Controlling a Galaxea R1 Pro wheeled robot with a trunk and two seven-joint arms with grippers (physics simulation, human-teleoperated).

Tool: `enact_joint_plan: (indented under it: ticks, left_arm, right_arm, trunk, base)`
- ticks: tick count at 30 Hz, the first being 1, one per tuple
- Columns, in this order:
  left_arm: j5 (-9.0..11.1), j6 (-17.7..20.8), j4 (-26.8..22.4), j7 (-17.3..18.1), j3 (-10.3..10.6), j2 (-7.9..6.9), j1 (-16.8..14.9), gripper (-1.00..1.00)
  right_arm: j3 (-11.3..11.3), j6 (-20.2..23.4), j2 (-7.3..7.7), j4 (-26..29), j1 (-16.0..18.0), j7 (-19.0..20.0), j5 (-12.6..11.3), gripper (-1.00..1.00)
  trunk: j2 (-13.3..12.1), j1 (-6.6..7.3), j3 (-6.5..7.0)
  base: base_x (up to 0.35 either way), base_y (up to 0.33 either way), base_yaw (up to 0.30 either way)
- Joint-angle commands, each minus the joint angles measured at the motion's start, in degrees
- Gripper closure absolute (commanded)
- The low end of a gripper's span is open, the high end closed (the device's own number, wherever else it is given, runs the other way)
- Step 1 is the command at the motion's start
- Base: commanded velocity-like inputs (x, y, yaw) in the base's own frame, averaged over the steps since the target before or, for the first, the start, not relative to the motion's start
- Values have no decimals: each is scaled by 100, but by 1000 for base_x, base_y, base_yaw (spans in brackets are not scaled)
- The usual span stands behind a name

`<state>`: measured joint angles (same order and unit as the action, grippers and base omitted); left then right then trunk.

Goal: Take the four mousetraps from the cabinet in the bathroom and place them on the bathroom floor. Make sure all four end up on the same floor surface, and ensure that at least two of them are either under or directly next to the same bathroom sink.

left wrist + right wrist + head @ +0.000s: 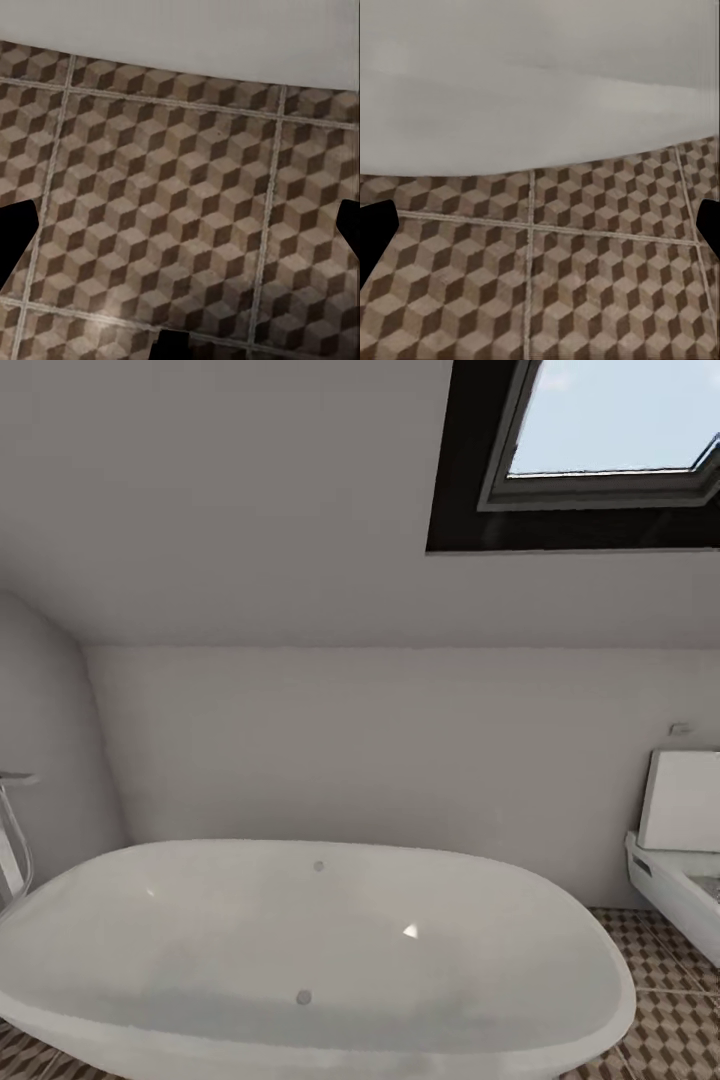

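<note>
Currently | both claws spread | over bathroom floor [172, 202] | bathtub [300, 950] ahead

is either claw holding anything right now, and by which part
Nothing is held: in both wrist views the fingers stand wide apart at the picture edges, with bare bathroom floor between them.

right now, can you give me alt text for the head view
A white oval bathtub fills the lower part of the view, set against a plain pale wall under a sloped ceiling with a skylight at upper right. A white toilet sits at the right edge, and cube-patterned floor tiles show beside the tub.
</note>
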<state>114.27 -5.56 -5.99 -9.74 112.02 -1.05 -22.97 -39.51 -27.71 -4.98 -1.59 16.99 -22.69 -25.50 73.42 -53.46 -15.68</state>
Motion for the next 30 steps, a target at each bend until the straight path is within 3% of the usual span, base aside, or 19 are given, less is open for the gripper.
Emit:
enact_joint_plan:
  ticks: [1, 7, 30]
  left_arm:
    - [42, -34, -42, -47, 48, -9, -5, -100]
    - [43, -33, -95, -46, 48, -9, 1, -100]
    - [43, 20, -388, -83, 48, -9, 11, -100]
  right_arm:
    - [-48, -24, -3, -24, -4, -8, -43, -100]
    - [-48, -24, 4, -52, -64, -5, -43, -100]
    - [-48, 10, -9, -182, -125, 28, -43, -100]
  trunk:
    - [-37, 22, 18]
    - [-278, 154, 152]
    - [-278, 154, 158]
  base:
    - [0, 0, -159]
    - [0, 0, -99]
    - [0, 0, -6]
